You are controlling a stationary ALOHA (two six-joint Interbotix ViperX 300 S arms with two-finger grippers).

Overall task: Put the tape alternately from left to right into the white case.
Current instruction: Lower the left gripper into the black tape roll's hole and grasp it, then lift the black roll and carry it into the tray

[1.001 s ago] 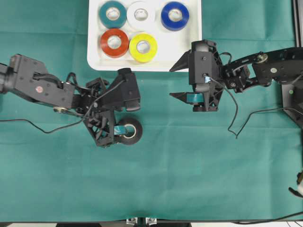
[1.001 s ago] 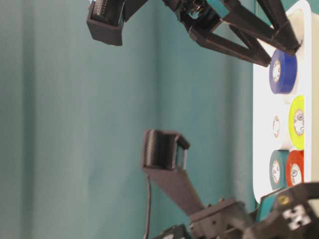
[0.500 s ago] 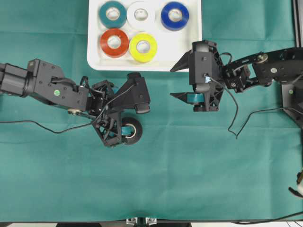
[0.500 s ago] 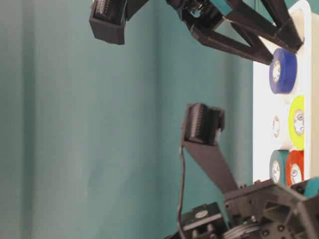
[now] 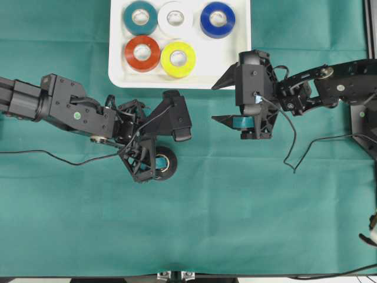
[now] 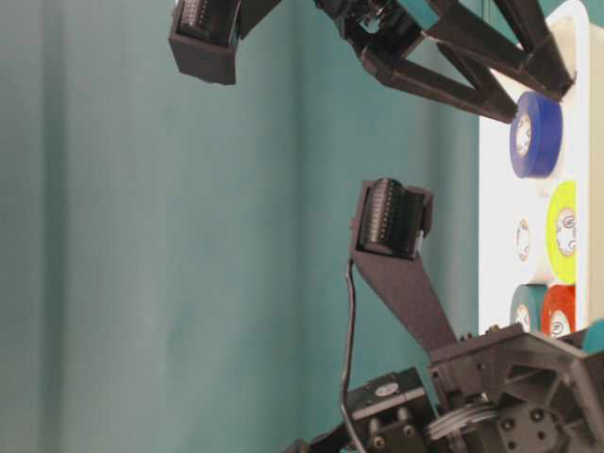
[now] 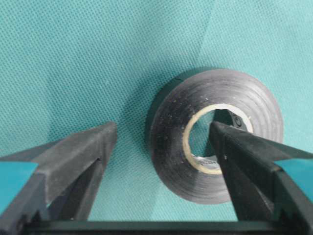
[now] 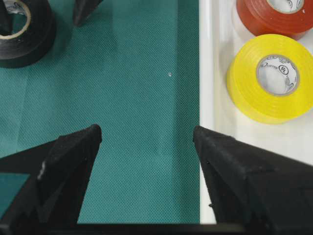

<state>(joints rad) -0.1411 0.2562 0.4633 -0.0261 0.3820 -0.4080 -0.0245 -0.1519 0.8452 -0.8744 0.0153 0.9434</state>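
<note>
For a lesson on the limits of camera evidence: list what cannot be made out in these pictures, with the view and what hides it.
- Black tape roll, overhead: its left part is covered by the left gripper.
- Same roll, right wrist view: cut off by the top-left edge.
- Red roll, right wrist view: cut off by the top edge.
- White case, table-level view: its right part runs off the frame; the left arm covers its lower end.

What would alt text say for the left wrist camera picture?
A black tape roll lies flat on green cloth, with the left pincer open around one side: one finger outside the roll, the other finger reaching into its pale core.
</note>
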